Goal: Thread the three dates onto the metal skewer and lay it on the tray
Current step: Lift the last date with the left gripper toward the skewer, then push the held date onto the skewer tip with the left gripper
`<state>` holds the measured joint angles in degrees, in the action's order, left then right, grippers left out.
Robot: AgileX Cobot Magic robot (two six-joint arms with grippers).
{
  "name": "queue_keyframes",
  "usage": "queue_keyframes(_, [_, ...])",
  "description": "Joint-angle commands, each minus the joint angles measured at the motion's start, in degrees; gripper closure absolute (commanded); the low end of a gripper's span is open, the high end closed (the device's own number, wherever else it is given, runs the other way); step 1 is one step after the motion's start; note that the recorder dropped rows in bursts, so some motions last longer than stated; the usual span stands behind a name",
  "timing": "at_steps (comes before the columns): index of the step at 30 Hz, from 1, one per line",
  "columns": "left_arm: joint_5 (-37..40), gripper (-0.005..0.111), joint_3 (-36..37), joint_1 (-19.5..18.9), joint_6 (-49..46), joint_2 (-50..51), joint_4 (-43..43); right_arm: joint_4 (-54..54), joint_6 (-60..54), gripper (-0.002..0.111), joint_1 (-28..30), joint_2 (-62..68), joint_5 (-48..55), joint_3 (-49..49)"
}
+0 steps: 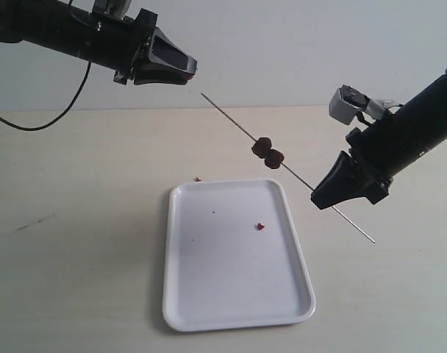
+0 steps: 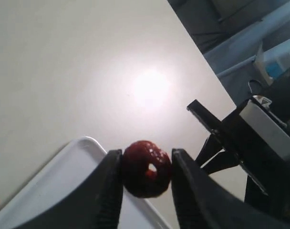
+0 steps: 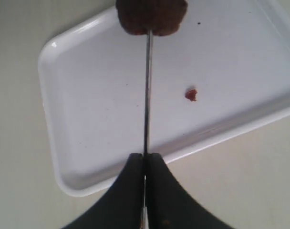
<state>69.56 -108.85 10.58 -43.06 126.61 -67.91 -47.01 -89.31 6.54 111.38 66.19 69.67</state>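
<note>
Pale tabletop (image 1: 76, 279) w/ white tray (image 1: 209, 287) — plain wall (image 1: 282, 44) behind.

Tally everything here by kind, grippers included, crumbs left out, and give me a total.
Dates: 3, two on the skewer, one date in the left gripper
Skewer: 1, held by the right gripper
Tray: 1
Grippers: 2
Total: 7
</note>
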Motion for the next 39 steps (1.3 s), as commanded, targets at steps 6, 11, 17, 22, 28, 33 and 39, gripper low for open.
queue_keyframes(6, [0.4, 0.072, 0.1, 0.8, 1.7, -0.6, 0.4, -2.1, 2.5, 0.108, 0.0, -0.6, -6.8, -0.1])
queue_keyframes(11, [0.4, 0.072, 0.1, 3.3, 1.2, -0.6, 0.5, -2.8, 2.4, 0.108, 0.0, -0.6, -6.9, -0.1])
queue_keyframes(17, [0.4, 0.072, 0.1, 4.1, 1.1, -0.6, 1.4, -2.9, 2.4, 0.108, 0.0, -0.6, -6.0, -0.1])
queue_keyframes(22, [0.4, 0.072, 0.1, 4.1, 1.1, -0.6, 2.8, -2.6, 2.2, 0.108, 0.0, -0.6, -4.9, -0.1])
queue_keyframes(28, [0.4, 0.072, 0.1, 3.5, 1.1, -0.6, 2.7, -0.3, 2.8, 0.108, 0.0, -0.6, -5.3, -0.1])
queue_keyframes(33, [0.4, 0.072, 0.1, 3.2, 1.1, -0.6, 2.7, 0.2, 3.6, 0.108, 0.0, -0.6, -5.3, -0.1])
queue_keyframes(39, [0.4, 0.072, 0.1, 3.2, 0.5, -0.6, 2.7, 0.8, 3.7, 0.108, 0.0, -0.6, -4.5, -0.1])
